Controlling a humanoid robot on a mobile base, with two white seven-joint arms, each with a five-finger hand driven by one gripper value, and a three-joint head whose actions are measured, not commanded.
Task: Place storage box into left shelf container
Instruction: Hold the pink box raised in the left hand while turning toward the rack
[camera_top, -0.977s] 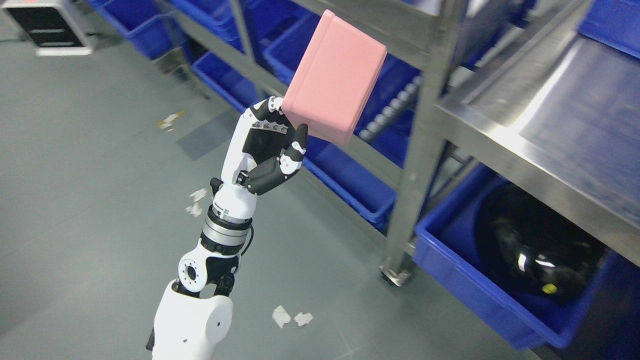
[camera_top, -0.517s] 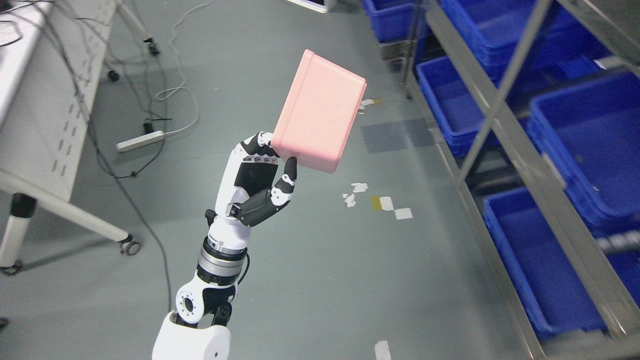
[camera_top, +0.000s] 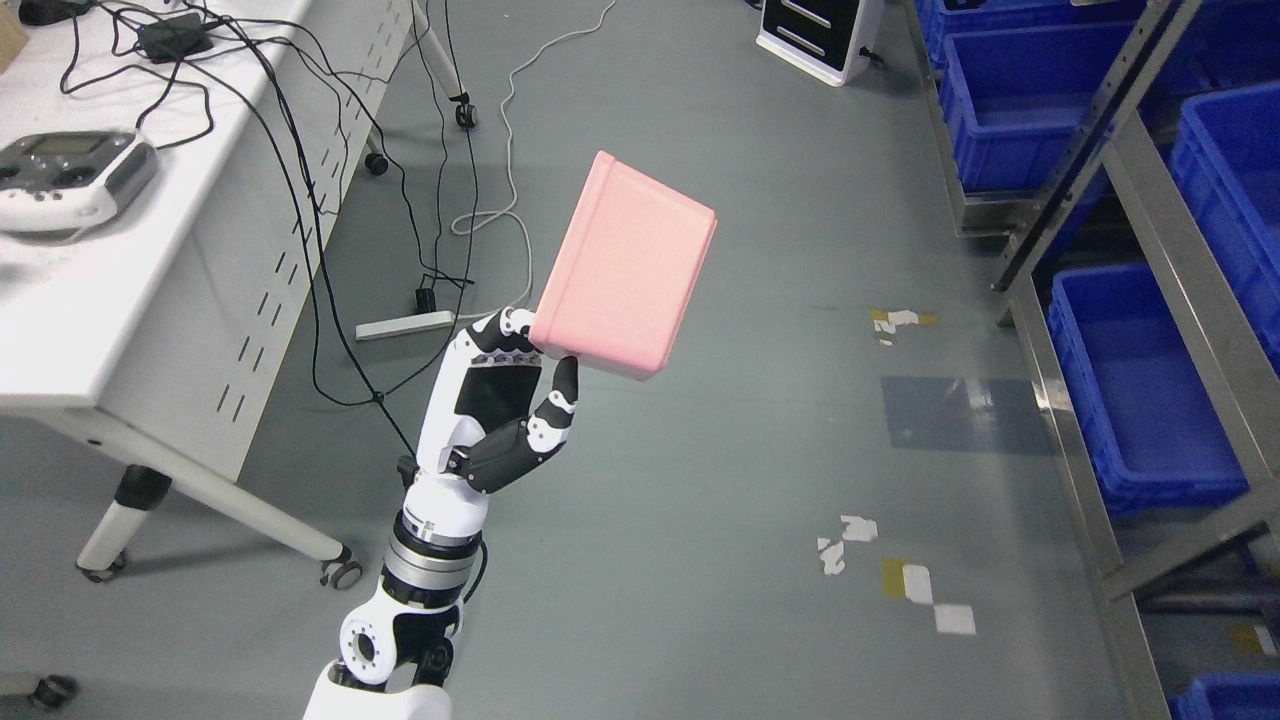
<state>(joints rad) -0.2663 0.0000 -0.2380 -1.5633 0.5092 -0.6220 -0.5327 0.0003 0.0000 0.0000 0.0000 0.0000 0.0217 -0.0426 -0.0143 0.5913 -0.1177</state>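
Observation:
My left hand (camera_top: 520, 375) is raised in the middle of the head view, fingers curled around the lower edge of a pink storage box (camera_top: 625, 265). The box is tilted, its bottom facing me, held high above the grey floor. A metal shelf rack (camera_top: 1150, 200) with blue containers (camera_top: 1130, 385) stands along the right edge, well to the right of the box. The right arm is out of view.
A white table on castors (camera_top: 150, 330) with a controller (camera_top: 65, 180) and cables stands at the left. A power strip (camera_top: 405, 325) and cables lie on the floor behind my hand. Bits of tape (camera_top: 900, 580) mark the floor. A black-and-white unit (camera_top: 815, 35) stands at top.
The whole picture has swung left: the camera has turned, so the shelf has slid to the right edge and the white table has come in. The hand still holds the pink box the same way.

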